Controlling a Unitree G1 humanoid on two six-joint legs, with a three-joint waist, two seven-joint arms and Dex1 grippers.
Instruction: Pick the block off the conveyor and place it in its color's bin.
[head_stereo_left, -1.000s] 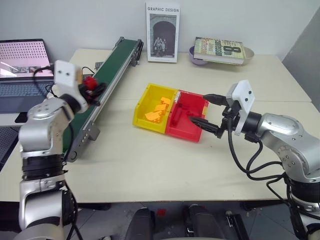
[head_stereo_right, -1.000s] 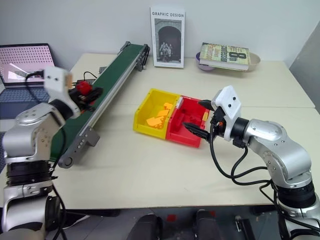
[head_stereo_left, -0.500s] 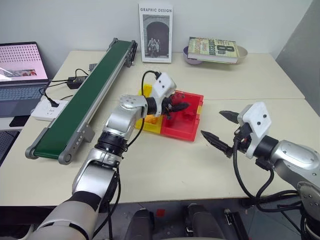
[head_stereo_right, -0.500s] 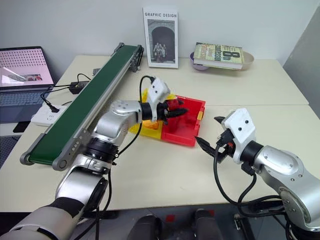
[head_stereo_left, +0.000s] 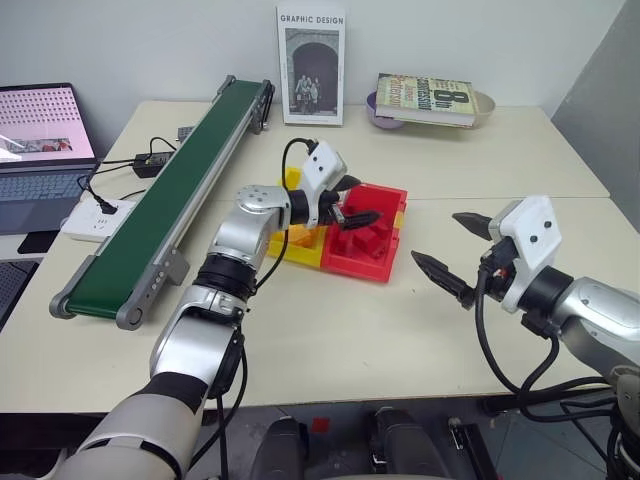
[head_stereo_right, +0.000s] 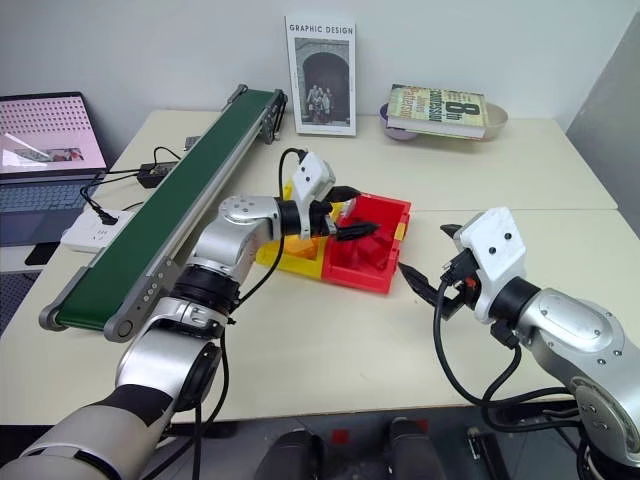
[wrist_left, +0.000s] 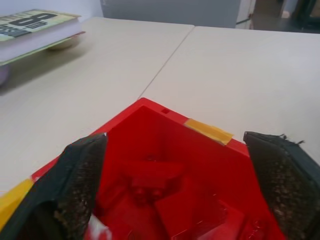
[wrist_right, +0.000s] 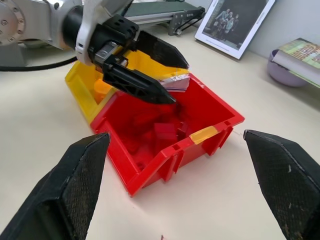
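left claw (wrist_right: 150, 70): jaws now spread wide, empty, over the red bin (head_stereo_left: 385, 262); a second ago clamped on the block beside the conveyor (head_stereo_left: 160, 215).
block (wrist_right: 165, 134): probably that red piece on the bin floor, just below the claw.
right claw (head_stereo_left: 450, 255): jaws apart, empty, well clear.
meaning: drop done; claw can withdraw.

This looks like an office or a lab room. A big pale table (head_stereo_left: 300, 330) fills the middle. A laptop (head_stereo_left: 40, 140) sits at the left edge, and books (head_stereo_left: 428, 98) stand against the white wall at the top.
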